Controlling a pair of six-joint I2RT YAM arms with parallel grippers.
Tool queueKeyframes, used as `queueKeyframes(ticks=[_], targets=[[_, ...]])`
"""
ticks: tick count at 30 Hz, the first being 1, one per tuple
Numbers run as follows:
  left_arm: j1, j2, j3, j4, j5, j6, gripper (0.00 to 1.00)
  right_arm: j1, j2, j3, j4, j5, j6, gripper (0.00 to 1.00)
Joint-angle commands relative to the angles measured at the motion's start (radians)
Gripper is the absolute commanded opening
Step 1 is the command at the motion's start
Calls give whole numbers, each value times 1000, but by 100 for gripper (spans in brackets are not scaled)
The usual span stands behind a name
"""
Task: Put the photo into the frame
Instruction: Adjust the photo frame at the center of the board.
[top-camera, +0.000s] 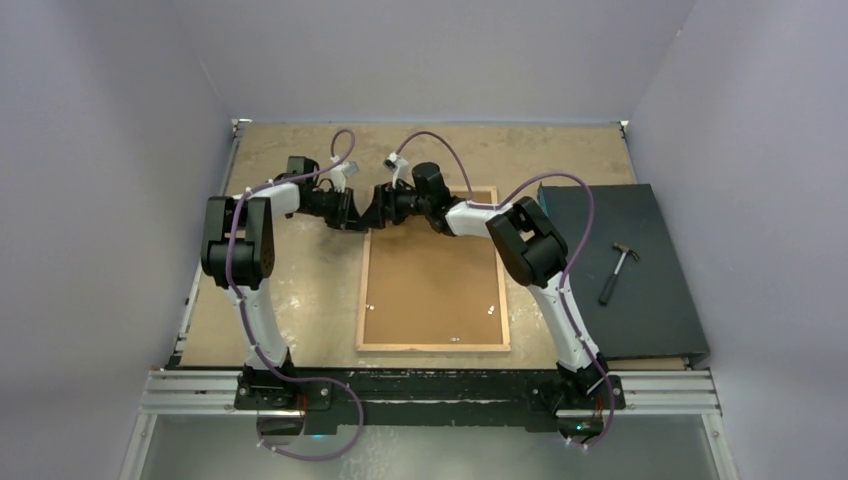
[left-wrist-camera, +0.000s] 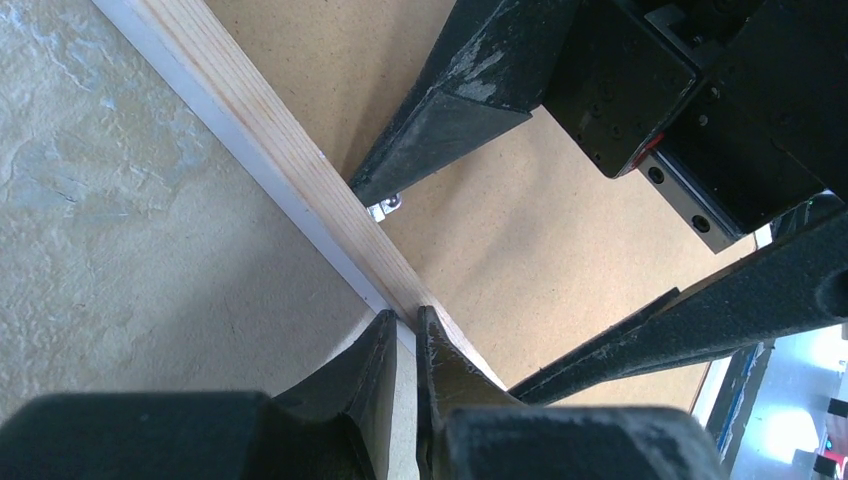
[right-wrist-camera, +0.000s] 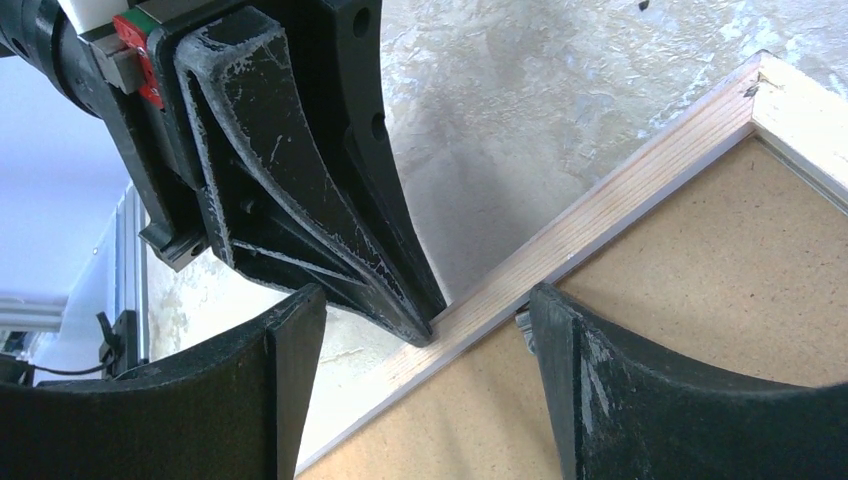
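Note:
The frame lies back-up on the table, its light wood rails around a plain brown backing board. The photo is not in view. My left gripper is shut, and its tips touch the left rail near the far left corner. It also shows in its wrist view. My right gripper is open and faces the left one. Its fingers straddle the same rail. One finger stands over the board at a small metal tab.
A dark flat mat with a hammer lies to the right of the frame. Small metal tabs dot the backing board. Grey walls close in the table on three sides.

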Motion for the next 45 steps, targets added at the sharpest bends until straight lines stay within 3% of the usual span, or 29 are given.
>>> queueKeyframes(ticks=[1,11,13,19,22,26,34,45], targets=[[-15,-11,-17,-60,-38,53,8,20,-11,36,-48,-76,-6,77],[72,-45,7,-149,-44,117,8,6,-174,96,-96,-8,-15,89],[85,-58,8,-178,-45,142,9,-14,-243,34,-101,58,-12,98],[87,-122,-18,-206,-66,188,15,-144,-496,-271,-115,310,45,99],[83,-140,-29,-218,-54,222,17,-216,-627,-393,-220,512,72,99],[24,-184,-89,-216,-139,312,17,-297,-726,-515,-326,637,92,99],[-48,-224,-197,-238,-234,418,17,-396,-694,-591,-382,634,125,99],[-84,-269,-254,-263,-242,461,16,-381,-515,-519,-276,435,149,99]])
